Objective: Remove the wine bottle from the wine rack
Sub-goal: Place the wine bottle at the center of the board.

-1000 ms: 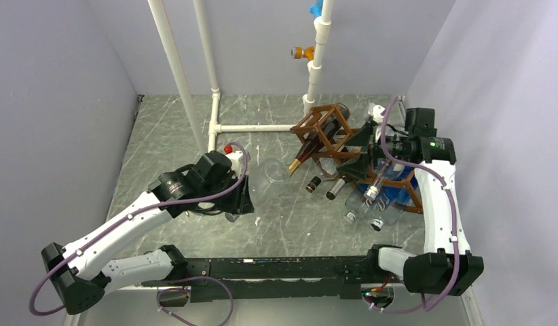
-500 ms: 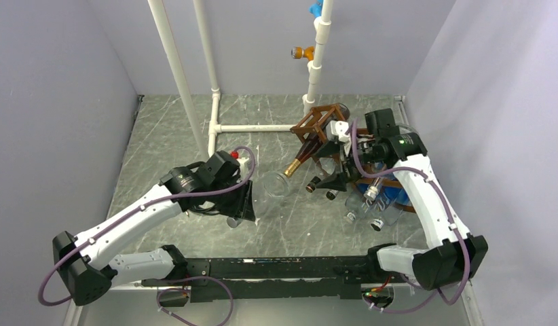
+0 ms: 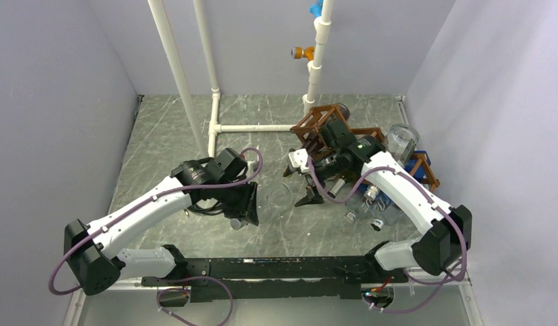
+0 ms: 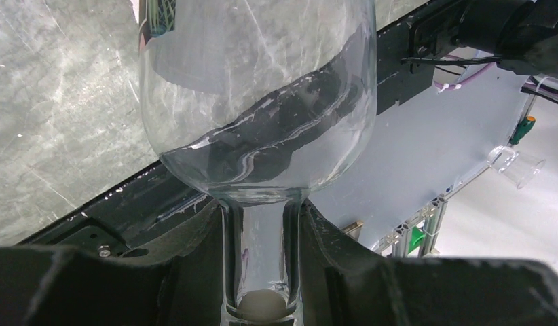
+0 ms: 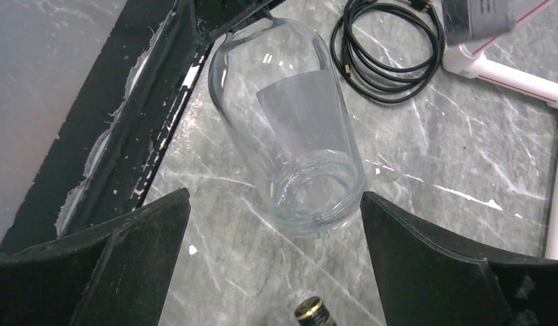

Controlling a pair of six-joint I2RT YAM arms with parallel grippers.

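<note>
Clamped with the left gripper [image 4: 263,234] on the thin neck of a clear wine bottle [image 4: 259,102], with fingers [image 4: 195,272] pressed to both sides just above the stoppered mouth; likely chosen as the one part narrow enough for the jaws. Held out over the table [image 3: 168,136] to the left of the wine rack [image 3: 315,122], base pointing right toward it and well apart from the lattice; cannot tell whether resting on the table or carried just above it. Judged as the carrying-away step for this bottle, with a handover to the right gripper still to come. Hovering with the right gripper [image 5: 275,197] between that clear base and the rack's near-left corner, fingers spread wide and closed on nothing. Just beneath it, at the bottom edge of the right wrist view, the gold cap [image 5: 310,310] of a dark bottle [image 3: 340,113] lodged in the rack's far-left cell, neck slanting down and to the left, base toward the far side. Probably stored at that tilt for sliding out neck first, but the open jaws are poised to take the clear bottle. More clear bottles [image 3: 371,204] in the lower cells at the near right, necks toward the near side. Next, in all likelihood: left to the clear bottle, close, then let go with the left gripper, minding the wooden bars and the white pipes [image 3: 252,128] just beside the rack on its far left.
</note>
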